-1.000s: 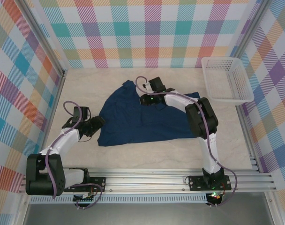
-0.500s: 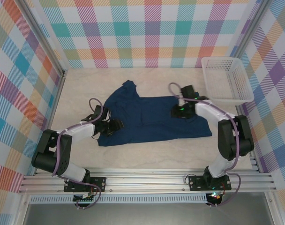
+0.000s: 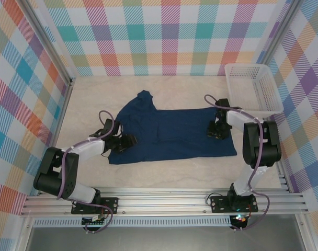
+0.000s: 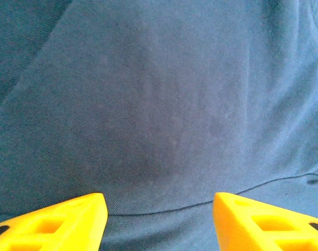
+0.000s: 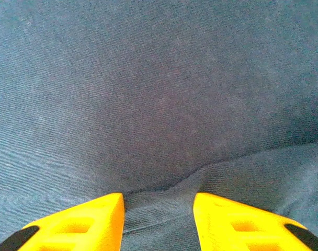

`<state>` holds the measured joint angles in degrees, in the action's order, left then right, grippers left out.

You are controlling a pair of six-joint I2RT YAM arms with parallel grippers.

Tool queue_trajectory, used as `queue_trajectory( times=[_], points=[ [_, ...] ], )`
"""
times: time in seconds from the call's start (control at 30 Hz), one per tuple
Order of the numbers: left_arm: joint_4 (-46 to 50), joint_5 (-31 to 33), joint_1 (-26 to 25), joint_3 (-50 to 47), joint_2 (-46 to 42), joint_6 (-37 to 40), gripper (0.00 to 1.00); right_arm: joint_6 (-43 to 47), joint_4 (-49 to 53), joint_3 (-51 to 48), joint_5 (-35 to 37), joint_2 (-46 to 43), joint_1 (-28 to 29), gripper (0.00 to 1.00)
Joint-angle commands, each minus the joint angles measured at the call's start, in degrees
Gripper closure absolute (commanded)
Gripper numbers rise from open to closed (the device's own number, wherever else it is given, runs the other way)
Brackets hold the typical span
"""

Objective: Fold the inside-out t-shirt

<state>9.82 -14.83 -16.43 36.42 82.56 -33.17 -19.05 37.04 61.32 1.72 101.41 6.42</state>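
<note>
From the top camera, the inside-out t-shirt lies spread on the pale desk, roughly in the middle. A sleeve or corner pokes toward the far wall, and the lower edge runs toward the near right. The left pincer sits low over the shirt's near left part, and the right pincer sits over its right end. Both are dark against the navy cloth, and their fingers are too small to make out from this height. A white basket stands at the far right corner of the desk, apart from the shirt.

In the left wrist view, the left pincer is spread wide, with its two yellow fingers cut off by the lower edge of the picture. The t-shirt lies smooth and flat beneath and between them, and its edges run out of the picture on every side. A thin dark seam curves across the cloth just ahead of the fingertips.

In the right wrist view, the right pincer has its yellow fingers set closer together. They straddle a raised ridge of the t-shirt, which puckers right at the gap. A folded edge of cloth runs off to the right. The inner faces of the fingers are cut off below.
</note>
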Motion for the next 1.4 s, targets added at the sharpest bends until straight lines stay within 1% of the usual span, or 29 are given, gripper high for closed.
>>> queue_trajectory(
  times=[0.0,0.1,0.17,0.23,0.3,0.33,0.4,0.5,0.57,0.7,0.83,1.0,1.27,1.37],
  points=[
    [9.89,0.92,0.17,-5.22,-1.42,0.7,0.42,-3.37,8.87,-5.77,1.26,-3.19,1.5,0.59],
    [11.92,1.3,0.17,-7.66,-5.99,-0.7,0.42,-5.29,10.51,-8.65,2.34,-7.2,4.46,0.58],
    [13.89,2.33,0.17,-6.95,-9.46,-0.67,0.42,-4.77,9.85,-8.74,2.45,-10.32,5.14,0.56],
    [14.68,4.07,0.17,-4.48,-12.89,-0.43,0.41,-2.98,7.69,-6.49,5.9,-12.8,4.94,0.52],
    [13.35,6.3,0.17,-1.65,-14.69,-0.14,0.41,-0.92,4.91,-3.06,7.98,-12.63,4.2,0.49],
    [12.15,7.73,0.17,-0.33,-14.9,-0.1,0.41,0.06,3.12,-1.47,8.73,-11.5,3.32,0.47],
    [8.59,10.31,0.33,2.14,-14.38,0.37,0.41,1.71,2.0,2.65,10.66,-7.64,1.48,0.45],
    [2.45,12.68,1.19,5.2,-11.87,0.46,0.36,4.41,2.7,9.54,15.24,0.2,0.7,0.44],
    [-0.01,13.0,1.53,6.91,-10.0,1.46,0.34,5.49,3.28,13.34,16.18,4.72,0.03,0.43],
    [0.41,13.32,1.84,11.83,-6.49,3.44,0.33,6.89,3.06,19.25,17.0,10.9,-0.53,0.42],
    [-1.52,12.06,1.84,12.36,-5.44,3.25,0.33,7.93,4.7,25.1,18.46,16.15,-0.86,0.43],
    [-1.4,11.83,1.84,12.53,-4.31,3.54,0.33,8.63,5.56,27.1,18.28,18.9,-1.75,0.44],
    [-1.06,11.75,1.84,13.54,-3.24,4.41,0.33,8.78,5.28,25.63,17.83,18.31,-3.54,0.46],
    [-1.11,11.51,1.83,13.55,-2.97,4.43,0.33,8.63,5.08,24.93,15.33,18.73,-4.44,0.47]
  ],
)
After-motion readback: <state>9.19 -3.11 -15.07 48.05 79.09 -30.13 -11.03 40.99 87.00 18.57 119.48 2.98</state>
